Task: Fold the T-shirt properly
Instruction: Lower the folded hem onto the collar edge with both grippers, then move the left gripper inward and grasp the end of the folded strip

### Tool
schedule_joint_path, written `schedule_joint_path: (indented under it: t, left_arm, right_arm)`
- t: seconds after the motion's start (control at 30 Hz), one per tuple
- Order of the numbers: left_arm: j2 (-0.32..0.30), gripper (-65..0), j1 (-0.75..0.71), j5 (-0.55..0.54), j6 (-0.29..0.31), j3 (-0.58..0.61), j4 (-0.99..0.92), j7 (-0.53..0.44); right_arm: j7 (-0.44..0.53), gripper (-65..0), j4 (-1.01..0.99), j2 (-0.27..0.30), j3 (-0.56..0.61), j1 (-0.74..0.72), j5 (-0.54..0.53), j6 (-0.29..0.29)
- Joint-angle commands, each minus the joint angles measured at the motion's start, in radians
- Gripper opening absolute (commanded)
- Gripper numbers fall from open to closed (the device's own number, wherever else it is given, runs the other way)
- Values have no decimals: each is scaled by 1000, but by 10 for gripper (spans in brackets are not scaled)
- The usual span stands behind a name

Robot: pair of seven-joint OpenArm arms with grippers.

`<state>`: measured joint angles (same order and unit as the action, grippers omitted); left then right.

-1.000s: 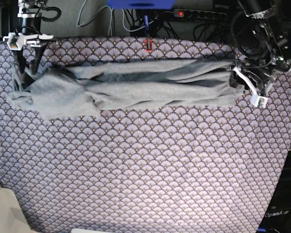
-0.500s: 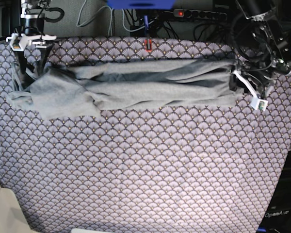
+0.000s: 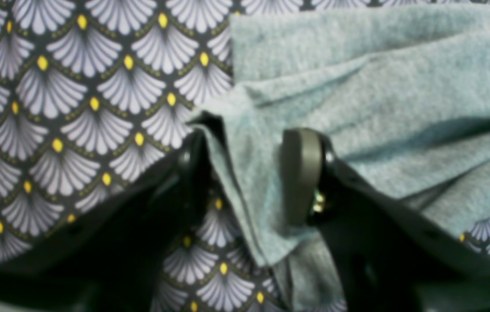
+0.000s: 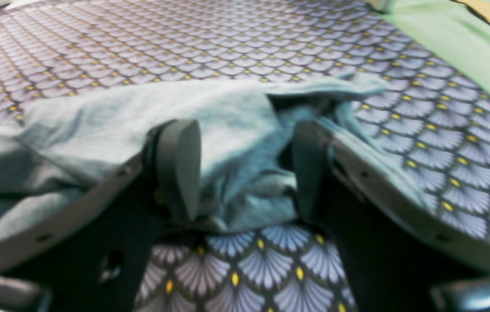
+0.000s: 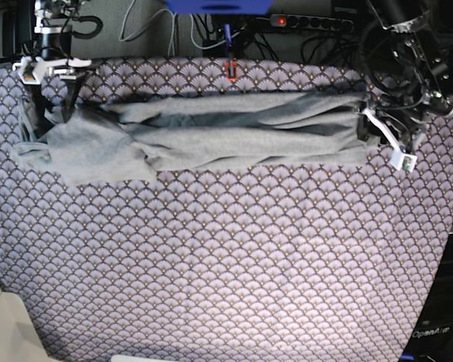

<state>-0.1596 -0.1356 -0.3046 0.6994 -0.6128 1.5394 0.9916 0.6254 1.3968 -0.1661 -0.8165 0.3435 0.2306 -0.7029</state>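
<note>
Fabric fills the left wrist view: the light grey, soft heathered-knit T-shirt (image 3: pixel 379 99) lies in loose folds over the purple cloth with a fan-scale pattern and yellow dots (image 3: pixel 76 108) that covers the desk. The left end effector (image 3: pixel 245 173) has its two dark fingers on either side of a hanging edge of the shirt. One grey pad (image 3: pixel 299 173) hovers above the fabric; the other finger is a dark blur on the far side of that edge, but the shirt edge is not pinched between them.

From the right wrist view, the right end effector (image 4: pixel 245 169) has its grey pads (image 4: pixel 180 164) spread wide apart. A rumpled bunch of the T-shirt (image 4: pixel 141 117) sits in the gap between them, but the pads are not squeezing it. The picture is too blurred to tell whether either pad touches the fabric. Patterned cloth (image 4: pixel 227 47) stretches beyond the shirt and shows beneath the fingers.

Seen from the base view, the T-shirt (image 5: pixel 211 132) stretches as a long crumpled band across the far part of the desk. The left end effector (image 5: pixel 374 128) is at the band's right end. The right end effector (image 5: pixel 53 94) is tilted well off vertical at the left end, where a sleeve spreads toward the desk's left edge. The near part of the patterned cloth (image 5: pixel 226 271) is bare.
</note>
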Motion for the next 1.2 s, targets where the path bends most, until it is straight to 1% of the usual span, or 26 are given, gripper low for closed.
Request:
schedule_joint_path:
  t: [0.0,0.33,0.47,0.5,0.57,0.67,0.77,0.83,1.0,1.1,1.17]
  left_arm:
    - [-4,-383,9,-18,-1,-3,14,-12]
    - [1,-383,9,-14,-1,-3,16,-12]
    - [1,-383,9,-18,-1,-3,22,-12]
    - [1,-383,9,-18,-1,-3,25,-12]
    - [1,-383,11,-20,-1,-3,28,-12]
    - [1,-383,23,-20,-1,-3,28,-10]
    - [1,-383,24,-20,-1,-3,28,-10]
    - [1,-383,24,-20,-1,-3,28,-9]
    - [-2,-383,29,-20,-1,-3,28,-3]
    - [-5,-383,29,-18,-1,-3,28,-3]
    - [-7,-383,29,-17,-1,-3,28,-3]
  right_arm:
    - [37,-300,16,9,-2,1,-20,5]
    - [46,-301,-23,9,0,-8,-20,5]
    - [38,-306,28,9,-10,-68,-20,5]
    - [38,-315,48,9,-16,-82,-20,5]
    - [38,-355,83,9,-28,-105,-20,5]
    - [38,-439,115,9,-25,-128,-20,5]
    - [37,-515,103,9,-22,-154,-20,5]
    - [37,-552,60,9,-20,-176,-1,5]
    - [37,-582,-60,9,-28,-263,155,5]
    - [37,-588,-122,9,-28,-275,191,5]
    - [37,-587,-170,23,-28,-275,200,5]
